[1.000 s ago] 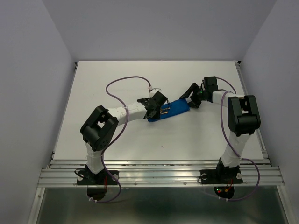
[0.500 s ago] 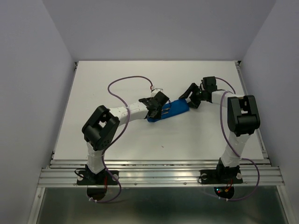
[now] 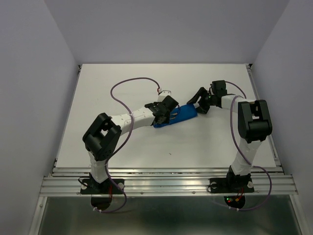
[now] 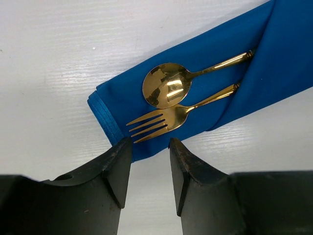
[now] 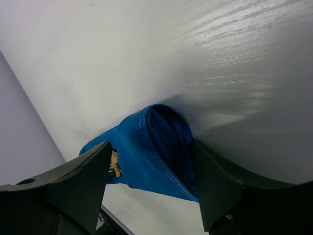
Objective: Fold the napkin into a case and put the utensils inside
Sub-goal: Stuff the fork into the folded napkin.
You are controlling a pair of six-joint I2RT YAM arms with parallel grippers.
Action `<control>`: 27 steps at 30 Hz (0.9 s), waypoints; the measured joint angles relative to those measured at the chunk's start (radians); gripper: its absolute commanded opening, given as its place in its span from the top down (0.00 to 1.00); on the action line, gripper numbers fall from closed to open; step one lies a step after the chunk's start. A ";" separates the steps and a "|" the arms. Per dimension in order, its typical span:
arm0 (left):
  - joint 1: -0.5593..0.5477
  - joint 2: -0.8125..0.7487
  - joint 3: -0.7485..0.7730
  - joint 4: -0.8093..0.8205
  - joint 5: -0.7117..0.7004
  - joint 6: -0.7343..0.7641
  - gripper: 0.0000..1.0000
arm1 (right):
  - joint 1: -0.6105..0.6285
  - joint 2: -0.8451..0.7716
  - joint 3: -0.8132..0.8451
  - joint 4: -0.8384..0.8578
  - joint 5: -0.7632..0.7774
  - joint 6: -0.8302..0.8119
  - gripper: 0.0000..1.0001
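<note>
The blue napkin lies folded into a narrow case in the middle of the table. The left wrist view shows the case with the gold spoon and gold fork tucked in it, heads sticking out, only the handle ends hidden under the fold. My left gripper is open and empty, just off the case's near end. My right gripper is open at the case's other end, its jaws on either side of the rolled cloth, not closed on it.
The white table has raised rails at its left and right edges. A purple cable loops over the table behind the left arm. Grey walls stand around the table.
My left arm has shifted slightly and its cable loop moved. The case and the right gripper have stayed where they were.
</note>
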 measured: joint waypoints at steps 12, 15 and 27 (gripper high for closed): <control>-0.008 0.010 0.013 -0.007 -0.008 -0.008 0.52 | 0.000 0.000 0.000 0.000 0.000 0.000 0.29; -0.008 0.021 0.013 -0.006 -0.011 -0.013 0.52 | 0.000 0.000 0.000 0.000 -0.002 0.000 0.29; -0.004 0.042 -0.020 0.005 -0.030 -0.042 0.52 | 0.000 0.002 0.000 0.000 -0.008 0.000 0.29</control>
